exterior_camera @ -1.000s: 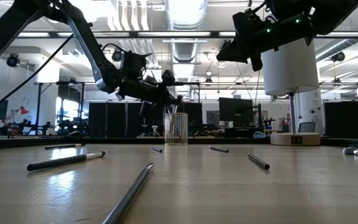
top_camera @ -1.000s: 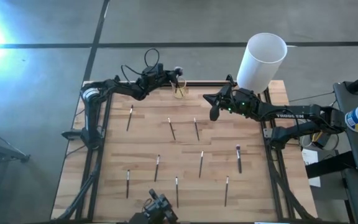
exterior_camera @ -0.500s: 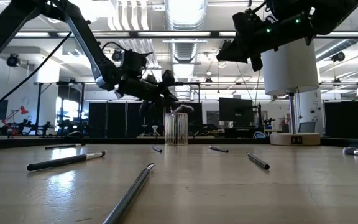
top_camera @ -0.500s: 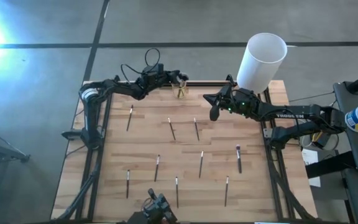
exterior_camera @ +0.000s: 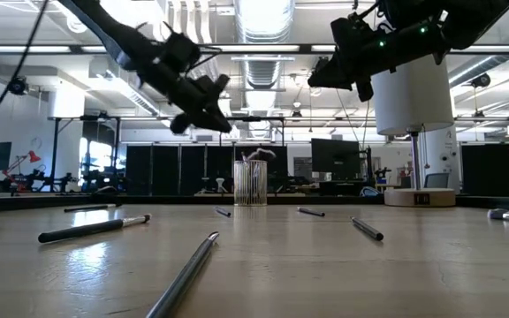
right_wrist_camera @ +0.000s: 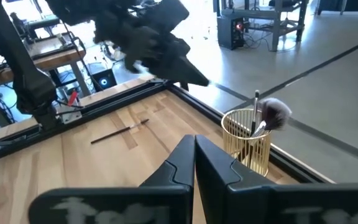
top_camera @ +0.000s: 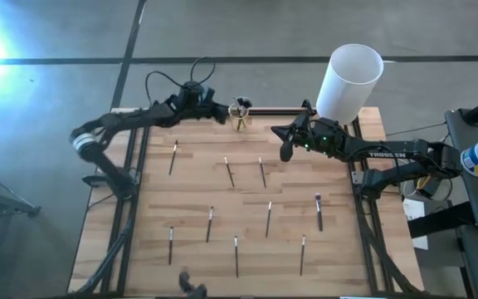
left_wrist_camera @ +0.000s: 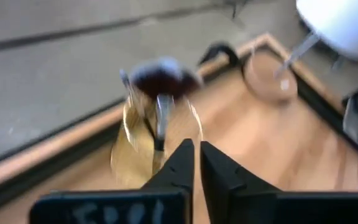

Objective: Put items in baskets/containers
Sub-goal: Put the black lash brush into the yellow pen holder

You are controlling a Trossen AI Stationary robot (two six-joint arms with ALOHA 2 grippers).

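Observation:
The small gold wire cup (top_camera: 241,118) (right_wrist_camera: 247,148) (left_wrist_camera: 156,140) stands at the table's far edge. A brush with a big fluffy head (right_wrist_camera: 273,112) (left_wrist_camera: 161,81) stands in it, head up, leaning on the rim. My left gripper (top_camera: 219,114) (left_wrist_camera: 196,163) hovers shut and empty just left of the cup, above it in the low view (exterior_camera: 217,124). My right gripper (top_camera: 285,143) (right_wrist_camera: 194,155) waits shut, in the air right of the cup. Several thin dark brushes (top_camera: 229,171) lie flat on the wooden table.
A tall white cylinder (top_camera: 351,76) on a round wooden base (exterior_camera: 420,196) stands at the far right corner behind my right arm. Loose brushes lie spread over the middle and near half of the table (top_camera: 268,218) (top_camera: 171,245). A dark rail (top_camera: 264,110) runs along the far edge.
My left gripper has drawn back from over the cup toward the table's left and risen. The fluffy-headed brush it carried now stands in the cup, free of the fingers. My right arm has kept still.

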